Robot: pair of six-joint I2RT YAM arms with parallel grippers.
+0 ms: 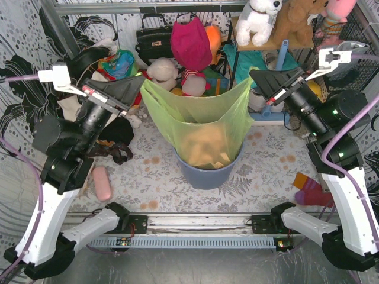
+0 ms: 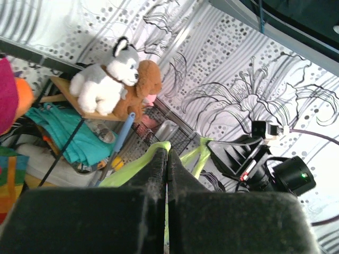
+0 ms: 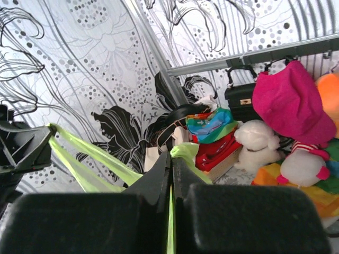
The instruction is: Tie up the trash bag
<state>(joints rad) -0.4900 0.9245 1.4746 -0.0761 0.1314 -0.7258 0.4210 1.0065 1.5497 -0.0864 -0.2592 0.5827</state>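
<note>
The trash bag [image 1: 201,118], thin light-green plastic with brown paper showing through, sits in a round blue-grey bin [image 1: 207,174] at the table's middle. Its mouth is stretched wide and raised above the bin. My left gripper [image 1: 141,80] is shut on the bag's left top corner, and my right gripper [image 1: 253,74] is shut on the right top corner. In the left wrist view the left gripper [image 2: 166,153] pinches a green strip [image 2: 132,166] between closed jaws. The right wrist view shows the right gripper [image 3: 171,156] clamped on green plastic [image 3: 95,153] the same way.
Plush toys and a magenta hat [image 1: 190,41] crowd the back behind the bag, with a black handbag [image 1: 154,38]. A shelf with a white plush dog [image 1: 259,21] stands at the back right. A pink case [image 1: 102,183] lies front left, a purple sock [image 1: 314,192] front right.
</note>
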